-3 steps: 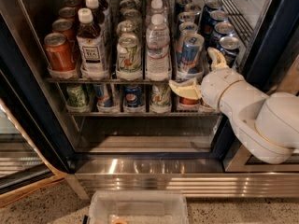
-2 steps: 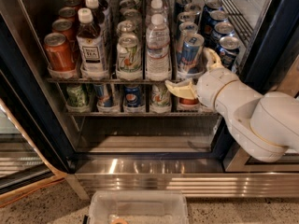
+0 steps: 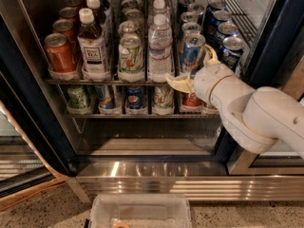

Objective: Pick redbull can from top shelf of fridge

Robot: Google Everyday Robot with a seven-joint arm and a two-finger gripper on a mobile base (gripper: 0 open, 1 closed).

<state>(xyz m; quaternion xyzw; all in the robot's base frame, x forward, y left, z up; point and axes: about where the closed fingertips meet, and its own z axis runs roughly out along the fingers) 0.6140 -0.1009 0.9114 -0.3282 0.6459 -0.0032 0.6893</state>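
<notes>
Camera view: slim blue-and-silver redbull can [image 3: 192,52] upright at the front of its lane on the top shelf [image 3: 109,81], the higher wire rack of the dark-framed glass-door fridge [image 3: 28,103], just right of the clear plastic water bottle [image 3: 160,49]. Two-finger gripper [image 3: 189,64] of the white arm [image 3: 266,118] down and to the right of that bottle, cream fingers [image 3: 179,83] spread wide, with the lower stretched leftward beneath the bottle's base and the upper raised further right, past the can's far side. Not yet clamped on anything.

Judged as the last approach before the grasp. Push in until both pads face the can's body, above the clear plastic front stops [image 3: 129,74]. Keep the low finger from nudging the bottle. Steer clear of the wider dark-blue cans [image 3: 231,46] further right of the bottle. Close squarely and gently on the thin metal, then lift over the stop before drawing out, can upright throughout.
</notes>
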